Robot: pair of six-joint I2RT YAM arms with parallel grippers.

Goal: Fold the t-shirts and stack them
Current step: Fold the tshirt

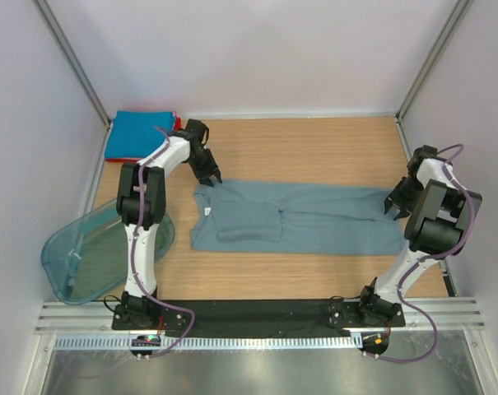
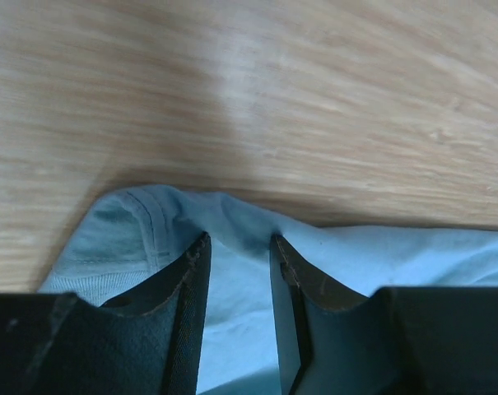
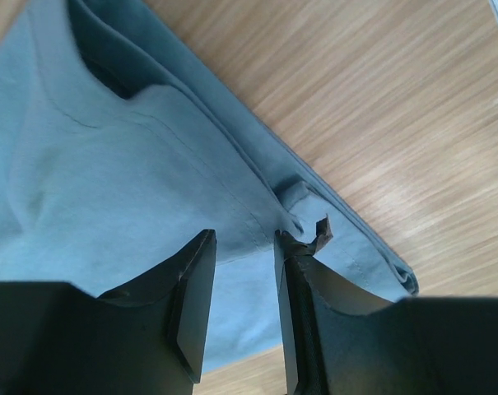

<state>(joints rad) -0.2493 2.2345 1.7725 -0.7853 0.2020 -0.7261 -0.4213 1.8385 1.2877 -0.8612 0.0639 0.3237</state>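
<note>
Currently the left gripper [image 1: 211, 175] sits at the left of centre in the top view, its jaws parted over the upper left corner of the dusty grey-blue t-shirt [image 1: 314, 218]. In its wrist view the two dark fingers [image 2: 191, 280] stand apart with pale cloth showing in the gap between them and the ribbed collar curving just beyond the tips. The right gripper [image 1: 394, 207] is at the right of the frame, over the shirt's far right end. Its jaws are also parted, with the cloth lying behind the gap and a small bunched fold right at one fingertip.

The shirt lies across the middle of the wooden table [image 1: 314, 148] as a long, narrow band, sides folded inward, with a squarish flap doubled over near its left end and a small white label [image 1: 207, 211] by the neck. Its edges show layered folds.

At upper left lie a bright blue folded shirt [image 1: 137, 136] and a red sliver [image 1: 177, 123] beside it. A translucent teal tub [image 1: 84, 255] sits at lower left.
</note>
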